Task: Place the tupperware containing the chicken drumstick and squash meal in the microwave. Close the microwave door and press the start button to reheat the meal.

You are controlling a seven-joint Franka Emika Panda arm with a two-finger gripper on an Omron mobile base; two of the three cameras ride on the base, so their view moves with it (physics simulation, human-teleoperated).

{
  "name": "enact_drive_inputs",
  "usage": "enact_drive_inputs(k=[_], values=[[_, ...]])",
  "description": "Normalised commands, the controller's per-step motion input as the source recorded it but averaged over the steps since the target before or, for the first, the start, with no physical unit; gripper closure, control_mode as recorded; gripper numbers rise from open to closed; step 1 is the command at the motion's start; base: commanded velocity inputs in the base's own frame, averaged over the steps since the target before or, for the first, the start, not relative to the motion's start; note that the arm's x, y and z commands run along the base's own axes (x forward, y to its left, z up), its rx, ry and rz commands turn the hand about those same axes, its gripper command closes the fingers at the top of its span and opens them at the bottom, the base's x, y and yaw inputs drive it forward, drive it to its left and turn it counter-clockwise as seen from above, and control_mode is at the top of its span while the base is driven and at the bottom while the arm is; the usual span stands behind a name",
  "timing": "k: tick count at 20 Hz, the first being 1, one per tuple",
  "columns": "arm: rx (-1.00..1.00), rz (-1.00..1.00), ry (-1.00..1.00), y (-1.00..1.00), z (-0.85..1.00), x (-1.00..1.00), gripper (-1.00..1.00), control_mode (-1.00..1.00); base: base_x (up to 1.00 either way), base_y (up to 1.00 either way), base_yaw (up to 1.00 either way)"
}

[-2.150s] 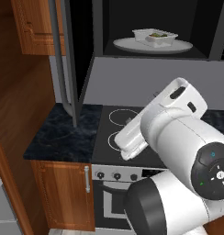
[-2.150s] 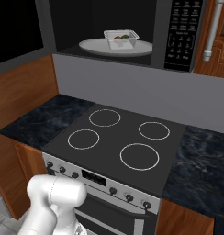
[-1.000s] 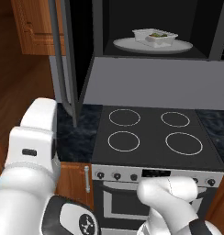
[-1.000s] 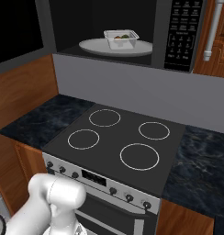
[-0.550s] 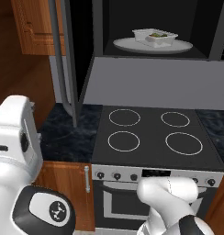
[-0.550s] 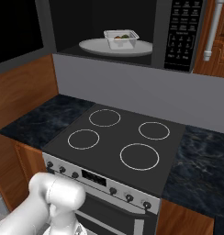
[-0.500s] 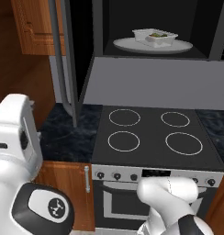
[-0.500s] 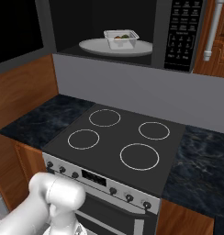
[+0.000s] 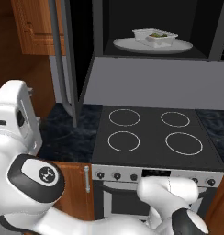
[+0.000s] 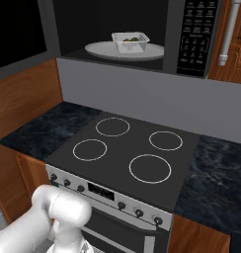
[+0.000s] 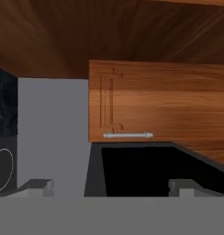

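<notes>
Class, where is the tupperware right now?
The tupperware sits on the round white plate inside the open microwave, above the cooktop, seen at the top of both base views.

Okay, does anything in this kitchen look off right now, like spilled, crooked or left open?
Nothing is spilled or damaged. The tupperware sits level on the plate inside the microwave, food inside it. The one thing left open is the microwave door, swung wide to the left. The cooktop is bare.

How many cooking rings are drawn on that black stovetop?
4, in a square on the cooktop: back left, back right, front left, front right. None looks hidden.
</notes>
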Motion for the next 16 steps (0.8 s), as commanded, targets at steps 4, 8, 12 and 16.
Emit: enact_drive_inputs(k=[4,8,12,16], values=[[-0.02,-0.06,0.0,0.08,0.0,0.65,-1.0,-1.0,0.0,0.0,0.0],[-0.03,-0.08,0.04,0.06,0.0,0.63,-1.0,-1.0,0.0,0.0,0.0],[-0.02,-0.18,0.02,-0.07,0.13,0.13,-1.0,-1.0,0.0,0.0,0.0],[0.0,-0.23,0.0,-0.53,0.34,-0.25,-1.0,-1.0,0.0,0.0,0.0]])
